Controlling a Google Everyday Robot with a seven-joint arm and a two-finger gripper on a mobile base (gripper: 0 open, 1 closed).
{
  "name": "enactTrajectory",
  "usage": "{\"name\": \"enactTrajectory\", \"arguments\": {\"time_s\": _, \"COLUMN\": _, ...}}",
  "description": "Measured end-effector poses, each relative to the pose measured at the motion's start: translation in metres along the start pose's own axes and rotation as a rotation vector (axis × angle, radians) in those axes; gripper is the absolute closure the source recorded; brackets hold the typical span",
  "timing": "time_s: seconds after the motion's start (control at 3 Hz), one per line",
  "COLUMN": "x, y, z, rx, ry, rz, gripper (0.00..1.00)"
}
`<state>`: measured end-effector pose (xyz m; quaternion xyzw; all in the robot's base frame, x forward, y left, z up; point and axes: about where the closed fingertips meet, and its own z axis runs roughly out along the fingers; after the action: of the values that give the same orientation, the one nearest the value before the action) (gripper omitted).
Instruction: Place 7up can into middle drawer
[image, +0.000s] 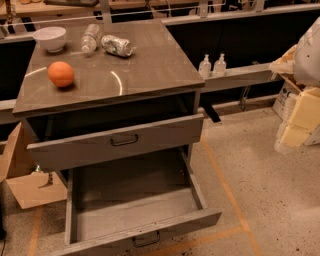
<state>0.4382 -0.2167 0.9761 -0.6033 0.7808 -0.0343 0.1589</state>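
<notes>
The 7up can (117, 46) lies on its side at the back of the grey cabinet top (150, 70), silvery with faint green print. The middle drawer (135, 210), the lower of the two, is pulled far out and holds nothing; its dark bar handle (146, 240) faces the front. My gripper (298, 122), white and cream, hangs at the right edge of the view, well right of the cabinet and far from the can. It holds nothing that I can see.
A clear water bottle (90, 37) lies just left of the can. A white bowl (50, 38) and an orange (61, 74) sit on the left of the top. The upper drawer (117, 142) is partly open. Two small bottles (212, 65) stand on a ledge behind.
</notes>
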Motion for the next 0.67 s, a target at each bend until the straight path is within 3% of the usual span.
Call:
{"name": "enactTrajectory", "arguments": {"time_s": 0.33, "x": -0.003, "y": -0.003, "z": 0.0, "rx": 0.013, "ry": -0.013, "rz": 0.01, "gripper": 0.0}}
{"name": "enactTrajectory", "arguments": {"time_s": 0.67, "x": -0.025, "y": -0.027, "z": 0.02, "rx": 0.025, "ry": -0.135, "rz": 0.068, "gripper": 0.0}}
